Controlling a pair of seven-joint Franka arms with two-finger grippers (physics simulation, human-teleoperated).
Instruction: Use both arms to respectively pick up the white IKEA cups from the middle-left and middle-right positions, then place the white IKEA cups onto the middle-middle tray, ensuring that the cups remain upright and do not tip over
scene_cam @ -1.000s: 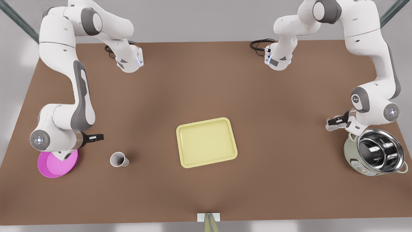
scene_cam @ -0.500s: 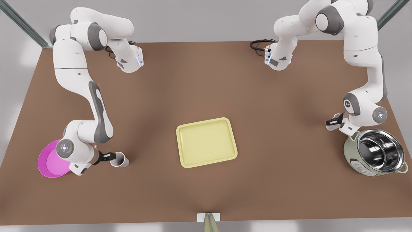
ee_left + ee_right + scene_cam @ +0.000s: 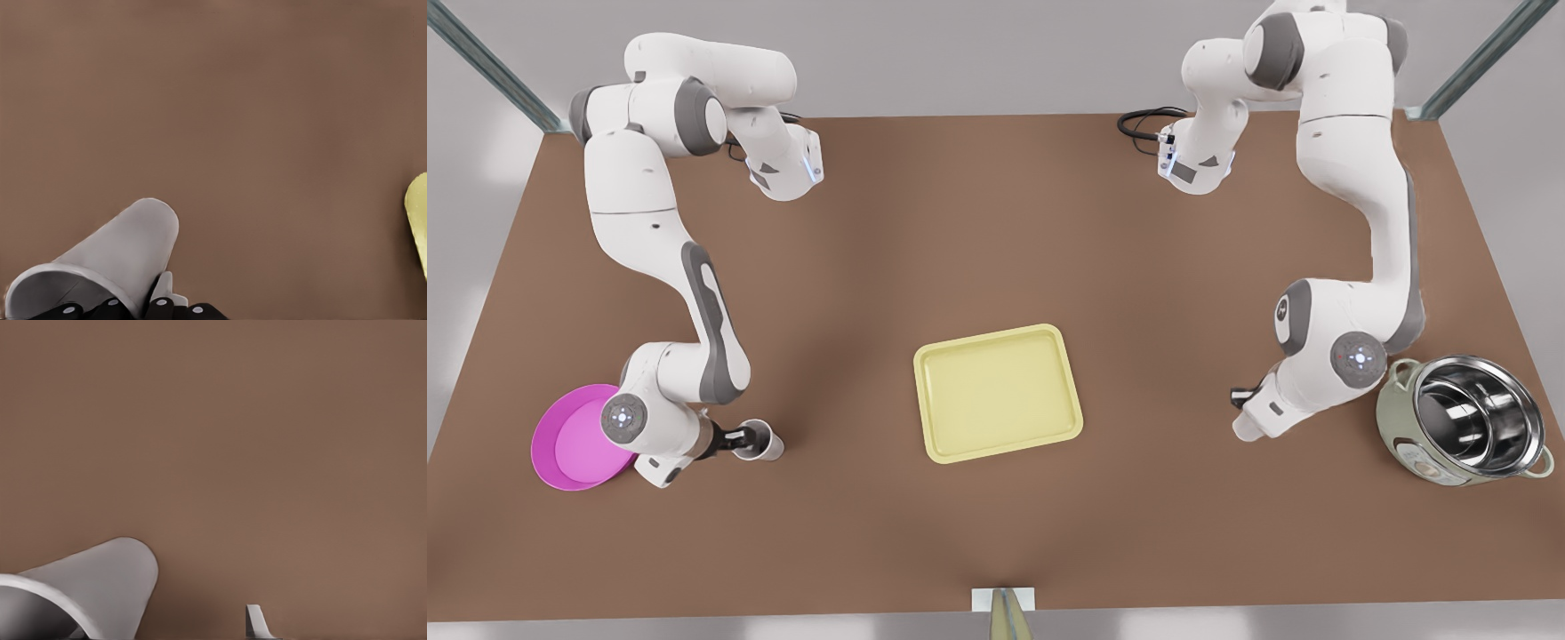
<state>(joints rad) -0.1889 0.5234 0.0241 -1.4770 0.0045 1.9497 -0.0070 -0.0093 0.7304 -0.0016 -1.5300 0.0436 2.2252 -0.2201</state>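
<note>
Front view: left tool [image 3: 740, 437] at left cup [image 3: 767, 445] (grip unclear); right tool [image 3: 1240, 396] spread beside right cup [image 3: 100, 587].

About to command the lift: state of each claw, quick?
Left claw: closed on white cup.
Right claw: open, beside other white cup, not gripping.

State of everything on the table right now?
left cup: upright on table, left gripper at it
right cup: off the tray, right gripper open beside it
tray: empty
steel pot: upright, lidless
pink dish: flat on table
</note>
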